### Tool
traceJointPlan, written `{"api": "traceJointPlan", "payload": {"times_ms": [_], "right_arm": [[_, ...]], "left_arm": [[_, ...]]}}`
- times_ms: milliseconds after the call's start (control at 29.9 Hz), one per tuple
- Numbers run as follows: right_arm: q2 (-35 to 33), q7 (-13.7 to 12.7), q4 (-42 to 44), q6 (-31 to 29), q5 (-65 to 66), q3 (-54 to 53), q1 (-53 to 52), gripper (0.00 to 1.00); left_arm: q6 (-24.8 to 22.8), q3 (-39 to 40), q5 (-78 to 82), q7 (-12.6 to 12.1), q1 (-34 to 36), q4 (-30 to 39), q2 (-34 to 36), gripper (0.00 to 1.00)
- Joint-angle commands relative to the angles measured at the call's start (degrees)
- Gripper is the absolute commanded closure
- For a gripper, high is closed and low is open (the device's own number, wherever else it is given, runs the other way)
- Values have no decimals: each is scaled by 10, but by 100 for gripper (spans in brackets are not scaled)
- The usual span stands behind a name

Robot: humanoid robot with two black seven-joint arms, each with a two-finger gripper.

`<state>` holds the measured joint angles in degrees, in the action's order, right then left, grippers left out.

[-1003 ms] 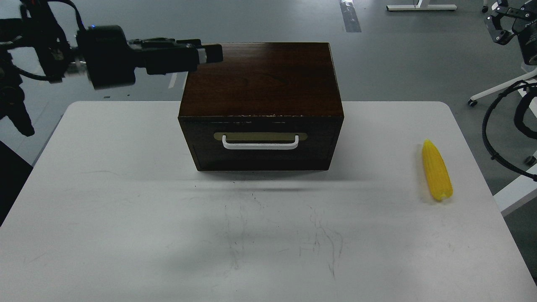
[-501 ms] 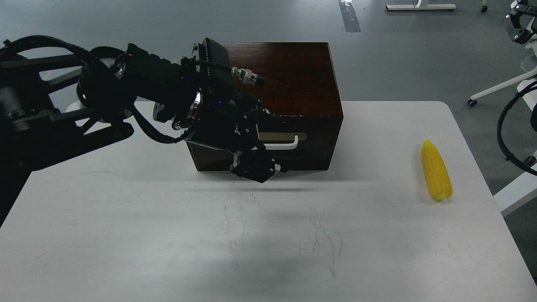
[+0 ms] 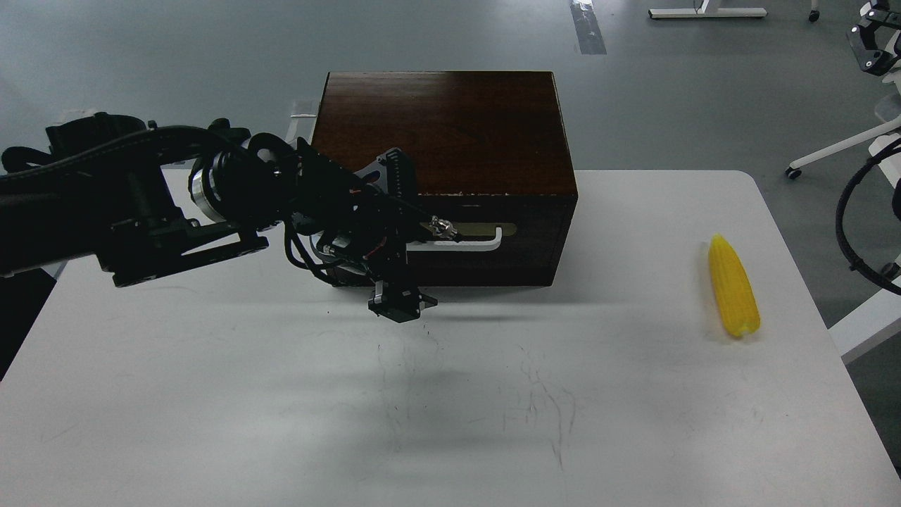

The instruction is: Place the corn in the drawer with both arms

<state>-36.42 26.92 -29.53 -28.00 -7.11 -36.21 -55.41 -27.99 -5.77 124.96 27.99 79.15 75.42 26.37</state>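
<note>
Head view, left gripper (image 3: 401,304) before shut drawer (image 3: 436,239) (jaw state unclear), corn (image 3: 733,296) apart, no legible writing.

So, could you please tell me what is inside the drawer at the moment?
Cannot be seen: the drawer is shut, hiding its inside. The corn lies outside, on the table, while the left gripper hangs before the drawer front.

Our left arm (image 3: 141,211) covers the left half of the drawer (image 3: 493,239) front and its white handle (image 3: 479,243). Our left gripper (image 3: 400,304) is a dark blob, fingers indistinguishable. Desk's (image 3: 211,394) near edge runs out of view.
</note>
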Motion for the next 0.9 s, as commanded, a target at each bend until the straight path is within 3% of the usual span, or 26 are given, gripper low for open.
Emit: {"api": "traceJointPlan", "payload": {"times_ms": [0, 535, 869], "right_arm": [[2, 1, 3, 0, 0, 1, 0, 0], [2, 1, 4, 0, 0, 1, 0, 0], [2, 1, 4, 0, 0, 2, 5, 0]], "left_arm": [[0, -3, 0, 0, 0, -12, -4, 3], [1, -27, 0, 0, 4, -12, -5, 3], [0, -27, 0, 0, 19, 31, -4, 3]]}}
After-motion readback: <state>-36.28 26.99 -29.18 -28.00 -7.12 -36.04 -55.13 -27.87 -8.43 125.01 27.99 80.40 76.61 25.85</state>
